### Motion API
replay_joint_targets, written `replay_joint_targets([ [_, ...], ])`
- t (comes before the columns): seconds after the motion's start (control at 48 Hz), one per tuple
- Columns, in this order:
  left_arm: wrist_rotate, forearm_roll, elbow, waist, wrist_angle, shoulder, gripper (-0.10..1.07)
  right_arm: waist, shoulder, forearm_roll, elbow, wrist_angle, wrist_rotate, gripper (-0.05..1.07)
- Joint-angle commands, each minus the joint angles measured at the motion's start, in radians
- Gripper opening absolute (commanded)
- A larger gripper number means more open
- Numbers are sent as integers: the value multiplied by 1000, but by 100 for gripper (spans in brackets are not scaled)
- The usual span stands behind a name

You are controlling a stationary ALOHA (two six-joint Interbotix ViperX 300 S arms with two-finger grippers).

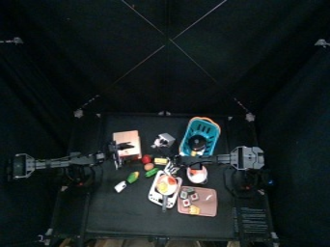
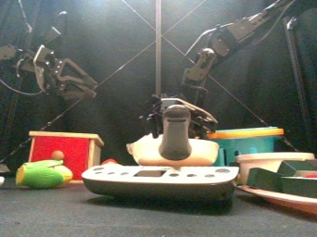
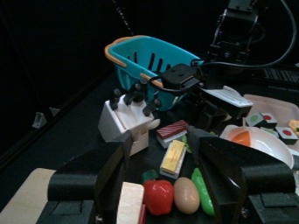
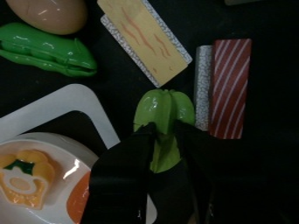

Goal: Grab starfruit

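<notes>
- Right fingers (image 4: 162, 149) straddle the green ribbed plastic starfruit (image 4: 163, 122) lying on the black tabletop (image 4: 263, 52); both black tips sit at its flanks, closed in around it, firm clamp not confirmable.
- Beside the fingers: red-striped bacon strip (image 4: 230, 86) on one side, white plate rim (image 4: 70, 101) on the other.
- Just beyond the tips: yellow wavy cheese slice (image 4: 143, 37), green pea pod (image 4: 45, 50).
- Left fingers (image 3: 163, 175) spread apart, holding nothing, parked away from the starfruit.

- Right gripper (image 4: 158, 150) points steeply down, its fingers (image 4: 126, 171) drawn narrow at the tips.
- Left gripper (image 3: 163, 175) rests level, fingers spread apart.
</notes>
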Motion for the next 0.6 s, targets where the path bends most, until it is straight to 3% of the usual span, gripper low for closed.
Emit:
replay_joint_targets([
  [0.0,0,-2,-9,0,-5,0,88,-2,-32,-3,-35,26,-2,65],
  [0.25,-2,-2,-11,-2,-5,0,88,14,-35,-23,-92,100,-5,65],
  [0.583,-2,-2,-11,0,-5,0,88,20,-75,-37,-92,103,-5,65],
])
